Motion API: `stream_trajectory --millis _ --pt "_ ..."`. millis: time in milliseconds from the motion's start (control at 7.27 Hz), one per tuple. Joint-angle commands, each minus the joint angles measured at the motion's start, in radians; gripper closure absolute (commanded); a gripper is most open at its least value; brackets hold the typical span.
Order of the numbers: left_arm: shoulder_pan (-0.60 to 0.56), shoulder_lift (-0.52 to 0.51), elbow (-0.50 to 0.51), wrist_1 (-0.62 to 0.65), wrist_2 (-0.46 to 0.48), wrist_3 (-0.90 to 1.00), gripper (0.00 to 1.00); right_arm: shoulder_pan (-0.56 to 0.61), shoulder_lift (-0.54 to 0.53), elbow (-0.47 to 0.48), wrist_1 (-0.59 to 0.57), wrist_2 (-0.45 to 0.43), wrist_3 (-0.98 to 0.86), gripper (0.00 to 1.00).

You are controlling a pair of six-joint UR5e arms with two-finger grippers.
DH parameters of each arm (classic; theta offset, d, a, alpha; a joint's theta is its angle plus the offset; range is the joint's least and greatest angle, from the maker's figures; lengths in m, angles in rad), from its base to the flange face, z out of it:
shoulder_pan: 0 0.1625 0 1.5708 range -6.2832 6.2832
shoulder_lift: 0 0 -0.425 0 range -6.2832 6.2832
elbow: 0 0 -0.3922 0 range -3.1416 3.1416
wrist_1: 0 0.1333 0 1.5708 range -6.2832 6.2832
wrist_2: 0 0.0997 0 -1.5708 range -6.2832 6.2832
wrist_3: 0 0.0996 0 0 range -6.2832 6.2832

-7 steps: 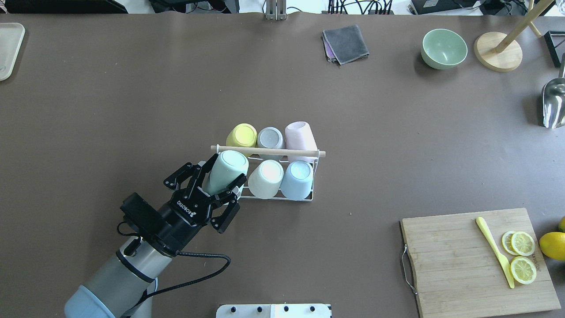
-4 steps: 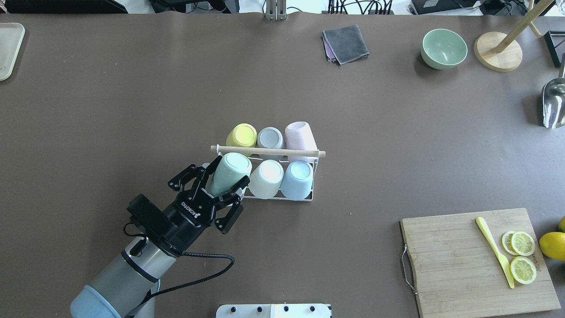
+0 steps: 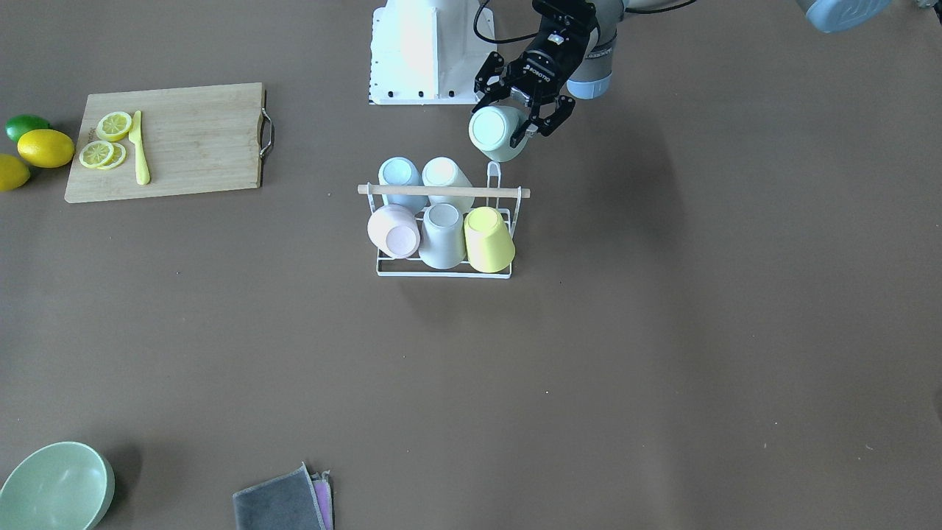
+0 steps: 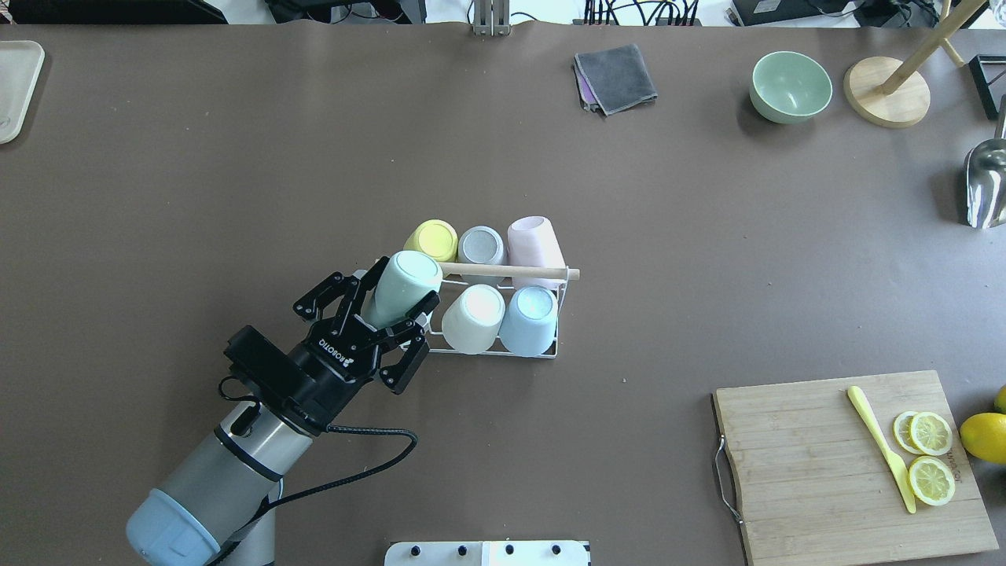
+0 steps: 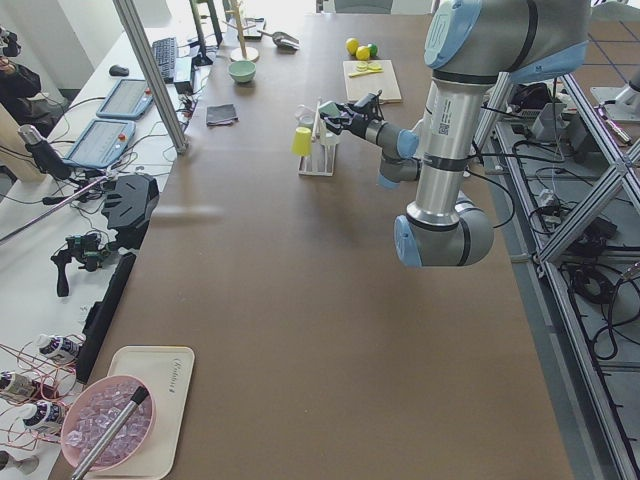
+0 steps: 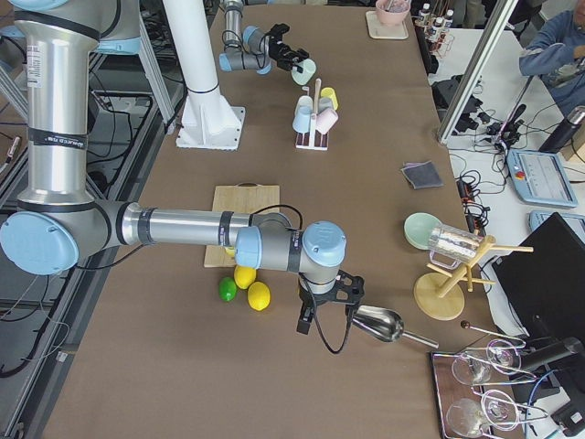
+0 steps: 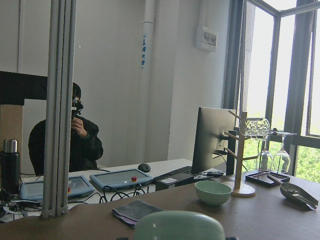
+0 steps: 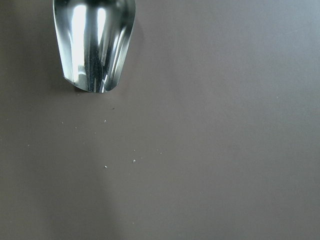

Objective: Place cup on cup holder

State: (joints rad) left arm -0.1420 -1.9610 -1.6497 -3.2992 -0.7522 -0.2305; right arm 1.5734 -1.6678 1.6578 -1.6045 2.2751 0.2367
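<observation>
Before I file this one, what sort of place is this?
Probably a robotics lab staged with kitchenware: an operator and control tablets beside the table, a cup holder and a cutting board on it.

Location type: robotics laboratory.

Identifying features:
- A jointed industrial robot arm (image 5: pixel 445 150) carries the left pincer (image 4: pixel 401 303). A white pedestal (image 3: pixel 423 51) sits at the worktop (image 4: pixel 236 157) edge behind the pincer.
- The worktop is covered with a plain brown sheet.
- Across the worktop from the pincer stands an aluminium profile post (image 5: pixel 152 75). Beyond it, a white bench carries control tablets (image 7: pixel 117 178) with a red button, a monitor (image 7: pixel 212 137), a computer mouse (image 7: pixel 144 167) and loose cables.
- A person (image 7: pixel 75 142) in dark clothing is at that bench.
</observation>
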Motion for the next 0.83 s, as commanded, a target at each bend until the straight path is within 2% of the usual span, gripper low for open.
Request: stream_trajectory --millis 0,688 --pt "-0.007 -0.003 0.017 0.012 0.001 -0.001 1.00 0.000 -0.006 -0.013 0.000 -0.002 -0.002 0.00" --pt "-0.018 -0.030 0.051 0.015 0.002 -0.001 1.00 -0.001 0.002 -0.012 0.000 0.001 -0.008 0.00"
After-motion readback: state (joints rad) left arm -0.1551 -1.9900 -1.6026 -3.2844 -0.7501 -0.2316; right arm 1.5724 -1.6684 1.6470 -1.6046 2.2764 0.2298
